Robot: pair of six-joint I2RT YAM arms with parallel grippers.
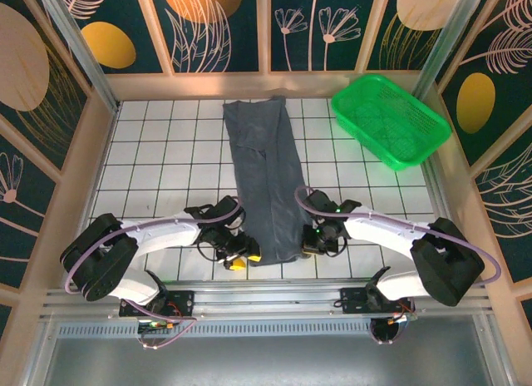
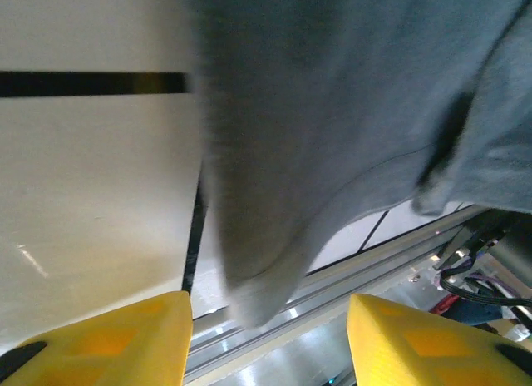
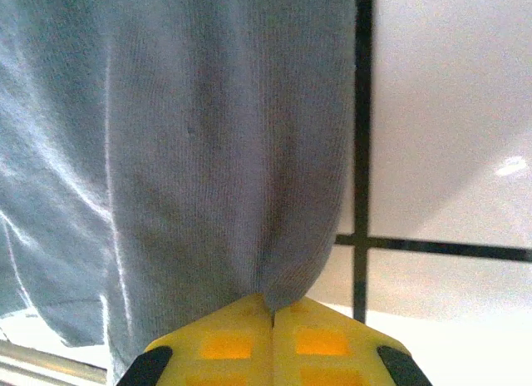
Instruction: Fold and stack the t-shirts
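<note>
The bright green mesh basket (image 1: 366,135) sits at the worktop's (image 1: 166,153) far right corner, tilted askew to the tile grid, and its mesh floor shows bare from rim to rim. The dark grey t-shirt (image 1: 264,186) lies outside it, folded into a long narrow strip that runs down the middle of the worktop from the far edge to near the near edge. The right gripper (image 1: 314,246) is at the strip's near right corner, and in the right wrist view its yellow fingers (image 3: 224,344) are pressed together, pinching the fabric's edge. The left gripper (image 1: 237,257) is at the near left corner, its fingers (image 2: 116,340) spread apart with the shirt's hem just ahead of the gap.
</note>
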